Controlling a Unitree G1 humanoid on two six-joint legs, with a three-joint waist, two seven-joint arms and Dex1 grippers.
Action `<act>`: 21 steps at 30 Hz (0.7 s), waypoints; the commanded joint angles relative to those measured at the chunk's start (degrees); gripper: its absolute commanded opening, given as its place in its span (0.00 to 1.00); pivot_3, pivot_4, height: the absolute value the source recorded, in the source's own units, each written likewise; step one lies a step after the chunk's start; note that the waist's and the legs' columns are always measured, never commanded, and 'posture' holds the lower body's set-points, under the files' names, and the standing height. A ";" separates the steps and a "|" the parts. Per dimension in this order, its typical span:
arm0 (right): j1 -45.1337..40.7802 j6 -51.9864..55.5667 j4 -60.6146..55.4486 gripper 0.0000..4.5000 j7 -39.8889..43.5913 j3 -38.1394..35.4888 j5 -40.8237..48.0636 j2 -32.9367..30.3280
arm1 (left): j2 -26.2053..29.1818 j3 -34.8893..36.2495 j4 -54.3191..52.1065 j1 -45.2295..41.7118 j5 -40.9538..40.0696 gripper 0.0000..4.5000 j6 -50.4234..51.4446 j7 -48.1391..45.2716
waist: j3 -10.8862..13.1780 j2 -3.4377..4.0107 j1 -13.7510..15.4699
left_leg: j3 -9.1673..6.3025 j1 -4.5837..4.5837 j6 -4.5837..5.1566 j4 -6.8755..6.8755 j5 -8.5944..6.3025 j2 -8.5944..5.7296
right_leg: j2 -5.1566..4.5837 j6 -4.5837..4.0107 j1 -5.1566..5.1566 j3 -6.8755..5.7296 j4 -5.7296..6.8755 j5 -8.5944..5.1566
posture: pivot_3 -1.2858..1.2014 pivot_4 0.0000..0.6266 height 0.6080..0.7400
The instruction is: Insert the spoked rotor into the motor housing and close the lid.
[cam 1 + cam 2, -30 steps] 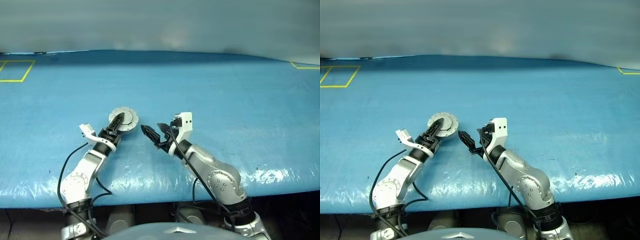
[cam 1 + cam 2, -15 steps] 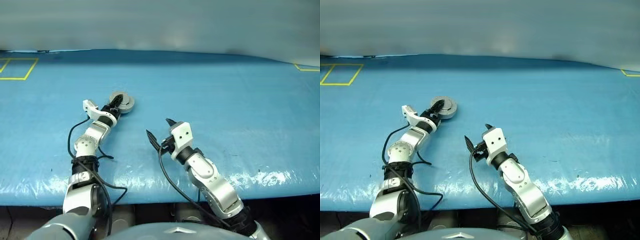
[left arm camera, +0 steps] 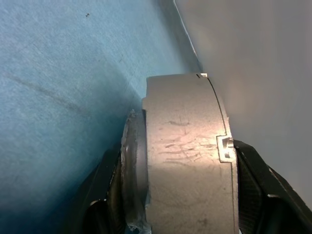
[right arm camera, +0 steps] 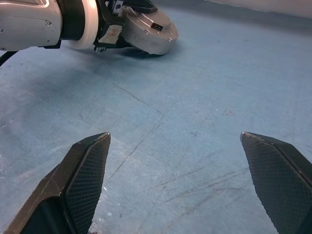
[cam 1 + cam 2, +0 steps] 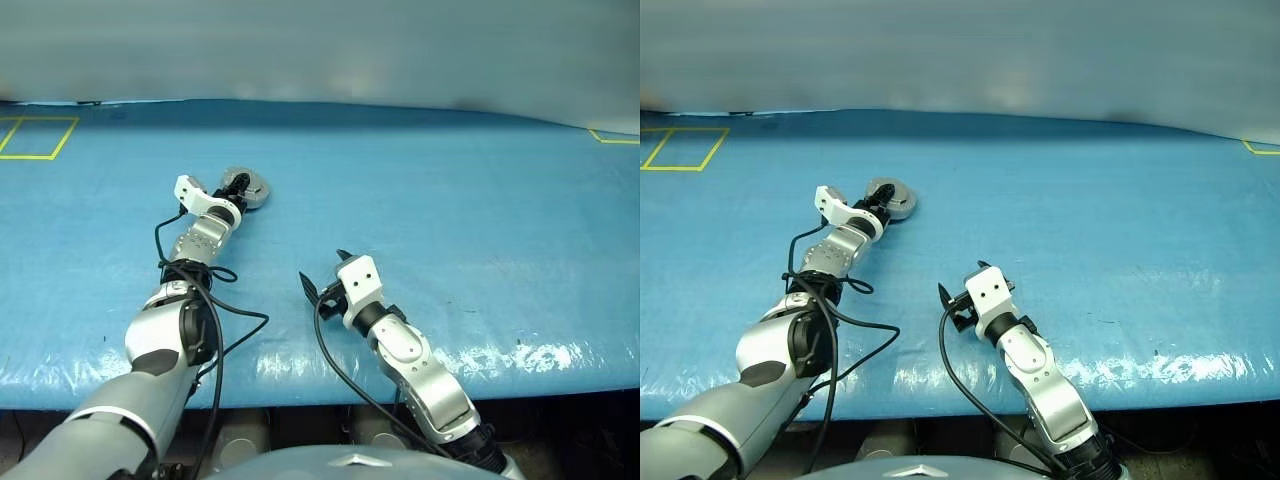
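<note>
The motor housing [image 5: 251, 190] is a squat grey metal disc lying on the blue table, far out on the left. The lid [image 5: 894, 194] appears to rest flat on top of it. My left gripper [image 5: 237, 188] is stretched out and shut on the housing; in the left wrist view its black fingers [image 3: 105, 195] flank the grey body [image 3: 185, 146]. The spoked rotor is out of view. My right gripper [image 5: 323, 272] hovers open and empty near the table's front. In the right wrist view the housing [image 4: 148, 31] lies well ahead of its open jaws.
A blue sheet [image 5: 480, 220] covers the whole table. Yellow tape marks sit at the far left corner [image 5: 35, 138] and far right edge [image 5: 610, 135]. A black cable [image 5: 235, 330] loops beside my left arm. The table's front edge [image 5: 500, 385] runs close below the right arm.
My left arm has stretched forward, taking the housing farther away across the table. The right gripper has drawn back toward the front edge, sunk a little and rolled.
</note>
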 commanded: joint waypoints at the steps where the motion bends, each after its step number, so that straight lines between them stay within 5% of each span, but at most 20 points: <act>1: 0.35 -0.06 -1.29 1.00 0.83 -0.24 -0.91 0.95 | 1.23 1.05 2.21 -0.82 2.37 0.75 0.00 0.54 | 0.00 0.00 -0.13 | 0.00 0.02 0.05 0.00 0.00 0.00 | 0.00 0.02 0.01 0.00 0.02 0.01 | 0.52 0.24 1.00; 5: 0.46 0.19 -1.01 1.00 1.33 -0.48 -1.53 1.80 | 1.86 1.72 2.05 0.43 3.83 1.00 1.31 0.37 | -0.03 0.02 -0.45 | -0.01 0.20 0.04 0.00 0.03 0.00 | 0.01 -0.02 0.16 0.01 0.05 0.08 | 0.52 0.24 1.00; 13: 0.88 1.31 -1.17 1.00 1.95 -0.65 -1.76 3.76 | 3.85 -1.04 -10.95 12.01 6.79 1.00 12.08 0.10 | -0.17 0.10 -2.38 | 0.02 1.08 0.06 -0.18 0.02 0.03 | 0.06 0.24 0.89 0.12 0.06 -0.11 | 0.52 0.24 1.00; 21: 0.74 2.73 -1.28 1.00 4.00 -1.56 -0.92 4.49 | 5.12 -5.20 -46.36 35.29 3.17 1.00 30.41 0.19 | -0.78 0.26 -3.08 | 0.36 1.58 0.07 -0.50 0.00 0.10 | 0.09 0.21 1.11 0.49 0.07 -0.16 | 0.52 0.24 1.00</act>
